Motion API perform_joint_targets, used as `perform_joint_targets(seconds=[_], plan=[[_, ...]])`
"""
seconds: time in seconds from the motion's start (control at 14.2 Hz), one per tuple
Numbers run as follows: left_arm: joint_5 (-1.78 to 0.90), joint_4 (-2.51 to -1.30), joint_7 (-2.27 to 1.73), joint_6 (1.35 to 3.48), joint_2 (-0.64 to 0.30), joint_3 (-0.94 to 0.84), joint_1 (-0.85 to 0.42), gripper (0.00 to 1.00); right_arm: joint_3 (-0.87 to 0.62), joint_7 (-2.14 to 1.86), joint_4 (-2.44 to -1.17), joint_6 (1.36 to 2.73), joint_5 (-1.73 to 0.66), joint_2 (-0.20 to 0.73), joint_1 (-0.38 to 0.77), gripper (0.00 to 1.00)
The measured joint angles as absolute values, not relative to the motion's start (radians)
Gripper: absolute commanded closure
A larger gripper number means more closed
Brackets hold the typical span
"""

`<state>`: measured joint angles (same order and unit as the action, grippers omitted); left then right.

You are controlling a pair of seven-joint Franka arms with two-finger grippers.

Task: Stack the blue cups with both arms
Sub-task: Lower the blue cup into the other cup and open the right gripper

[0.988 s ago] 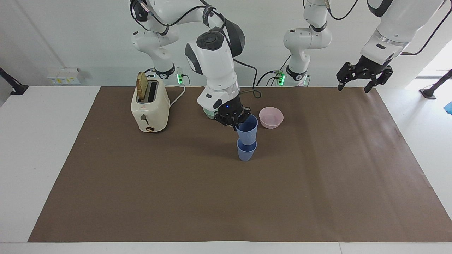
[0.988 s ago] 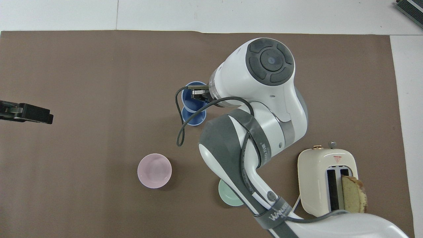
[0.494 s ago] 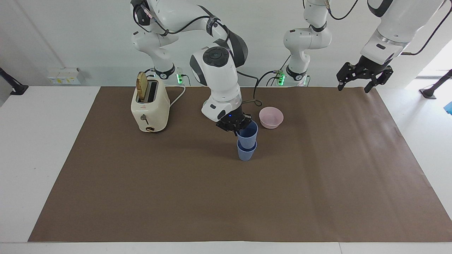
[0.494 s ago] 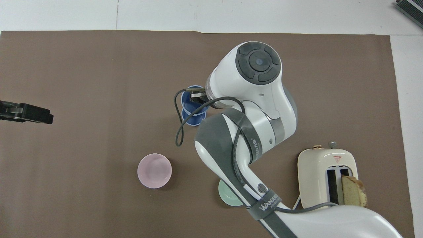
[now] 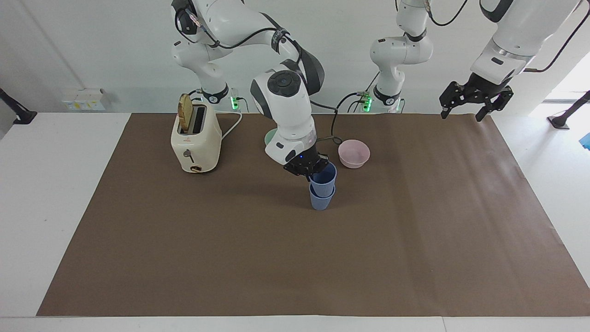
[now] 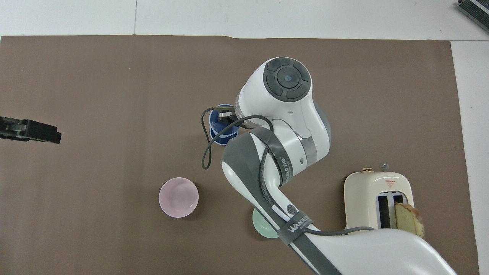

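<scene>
Now my right gripper (image 5: 311,174) pinches the rim of the upper small matte blue plastic cup (image 5: 323,177), nested in the lower blue cup (image 5: 321,199) mid-mat; light, thin-walled, probably slippery. My left gripper (image 5: 474,102) waits wide.

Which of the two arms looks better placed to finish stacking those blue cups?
The right arm. Its right gripper is shut on the upper blue cup, already partly nested in the lower blue cup, so it probably only needs to let go. The left gripper waits open, raised over the left arm's end of the table.
</scene>
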<state>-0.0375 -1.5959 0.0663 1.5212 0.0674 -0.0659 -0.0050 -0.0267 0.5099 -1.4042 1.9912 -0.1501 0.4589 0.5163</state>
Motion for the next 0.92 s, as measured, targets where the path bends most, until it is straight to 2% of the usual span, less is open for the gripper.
perform_joint_targets(seconds=[0.63,0.71,0.78,0.85,0.92], plan=[[-0.038,-1.599,0.066,1.521,0.068,-0.066,-0.005,0.00,-0.025,0.508,-1.434,1.991,-0.150,0.461,0.517,1.00],[-0.038,-1.600,0.066,1.521,0.068,-0.066,-0.005,0.00,-0.025,0.508,-1.437,1.991,-0.150,0.461,0.517,0.91],[-0.038,-1.600,0.066,1.521,0.068,-0.066,-0.005,0.00,-0.025,0.507,-1.440,1.991,-0.150,0.461,0.517,0.61],[-0.038,-1.600,0.066,1.521,0.068,-0.066,-0.005,0.00,-0.026,0.507,-1.441,1.992,-0.150,0.461,0.518,0.49],[-0.038,-1.600,0.066,1.521,0.068,-0.066,-0.005,0.00,-0.026,0.507,-1.441,1.995,-0.150,0.461,0.518,0.41]])
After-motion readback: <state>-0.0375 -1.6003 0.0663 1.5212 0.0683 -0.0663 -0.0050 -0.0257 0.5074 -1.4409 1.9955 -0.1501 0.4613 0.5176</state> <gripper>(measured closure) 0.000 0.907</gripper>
